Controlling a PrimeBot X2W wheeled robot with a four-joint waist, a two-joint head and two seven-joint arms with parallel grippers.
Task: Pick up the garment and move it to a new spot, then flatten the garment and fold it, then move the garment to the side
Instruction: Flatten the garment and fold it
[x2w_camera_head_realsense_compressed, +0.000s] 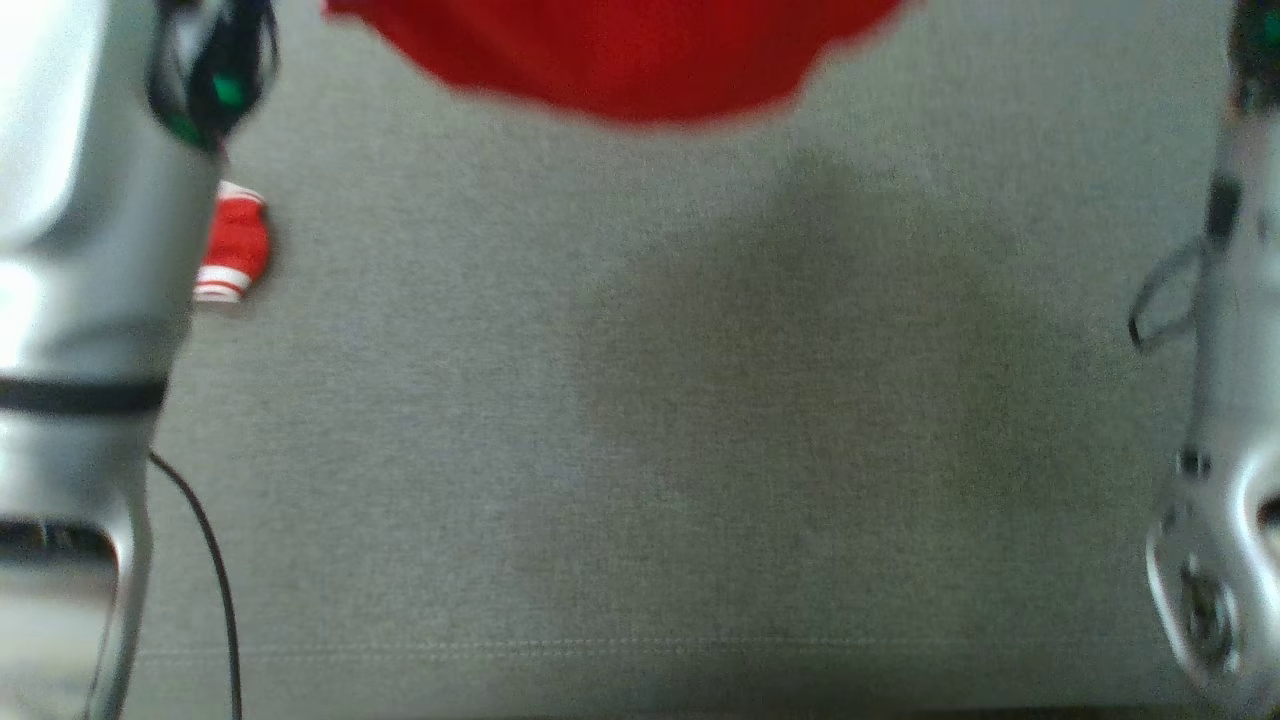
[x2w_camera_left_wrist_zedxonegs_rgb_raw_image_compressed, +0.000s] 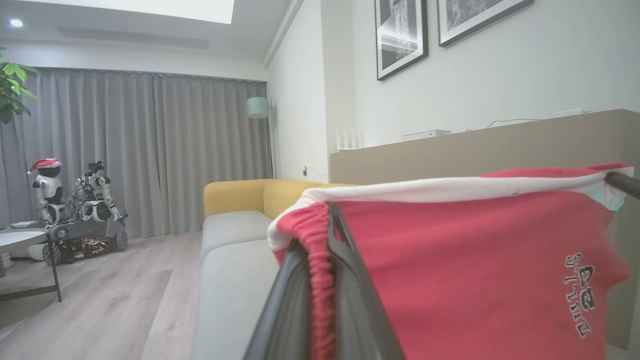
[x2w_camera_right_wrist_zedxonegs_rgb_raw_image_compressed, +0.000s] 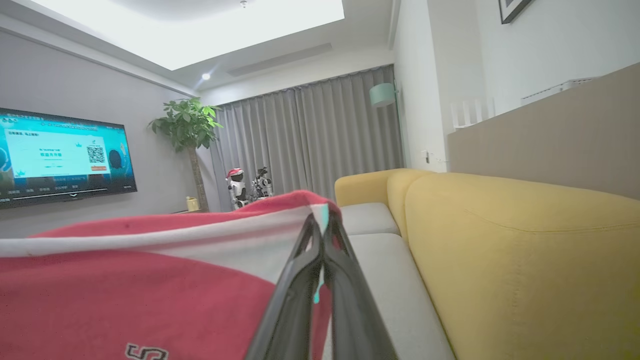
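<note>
Between the claws, the red garment (x2w_camera_left_wrist_zedxonegs_rgb_raw_image_compressed: 450, 280) hangs stretched above the grey sofa seat (x2w_camera_head_realsense_compressed: 700, 420). The left claw (x2w_camera_left_wrist_zedxonegs_rgb_raw_image_compressed: 320, 235) and right claw (x2w_camera_right_wrist_zedxonegs_rgb_raw_image_compressed: 320, 227) each clench its white-trimmed edge. Pickup seems done; placing, flattening, folding and moving aside remain.

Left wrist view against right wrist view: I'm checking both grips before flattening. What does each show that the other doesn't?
Left wrist view: the left gripper shut on the red garment's gathered edge, plus a low table and wooden floor. Right wrist view: the right gripper shut on the garment's white band, plus a lit TV. Both: the held-up garment, the yellow-and-grey sofa, grey curtains, the Santa-hatted toy robot.
</note>
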